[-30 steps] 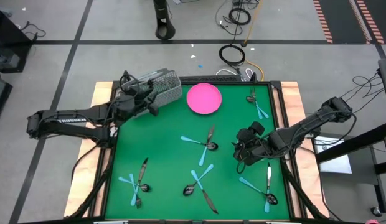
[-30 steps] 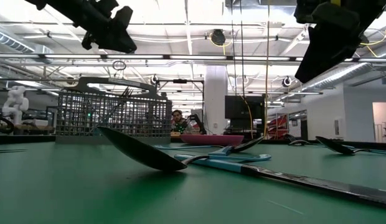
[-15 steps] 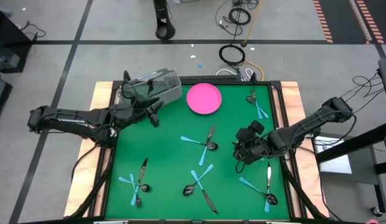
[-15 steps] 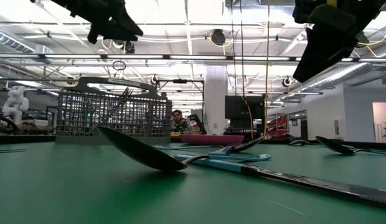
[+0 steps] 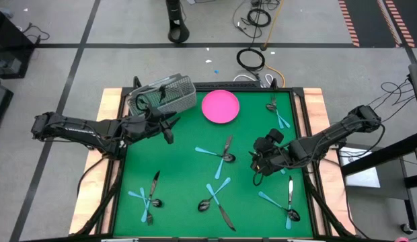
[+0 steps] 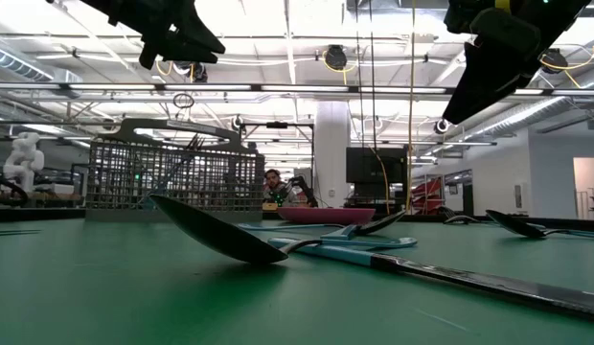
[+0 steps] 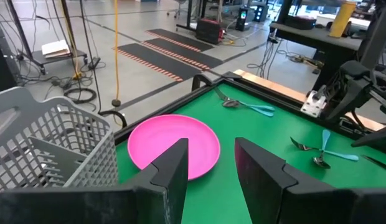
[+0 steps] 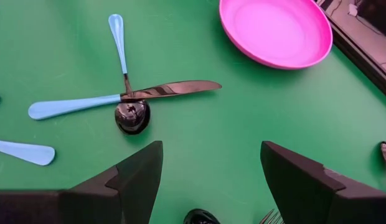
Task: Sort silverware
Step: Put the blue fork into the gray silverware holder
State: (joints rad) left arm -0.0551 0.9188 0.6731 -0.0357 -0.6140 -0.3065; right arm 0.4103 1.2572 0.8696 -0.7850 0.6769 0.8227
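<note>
1. My left claw (image 5: 167, 126) hangs above the desk (image 5: 188, 181) just in front of the wire-mesh basket (image 5: 163, 96), its fingers parted and gripping nothing.
2. My right claw (image 5: 257, 163) hovers over the right side of the desk, jaws spread wide and empty, angled toward the middle cluster (image 8: 124, 99).
3. The silverware lies scattered in small crossed clusters: one in the middle (image 5: 222, 152), one at front (image 5: 216, 196) centre, one at front left (image 5: 149, 196), one at front right (image 5: 286, 202), one by the back right corner (image 5: 276, 112).
4. The pink plate (image 5: 220, 107) sits bare beside the basket; most pieces remain unsorted, I judge.
5. Both claws stand apart, probably ready for the next pick.
</note>
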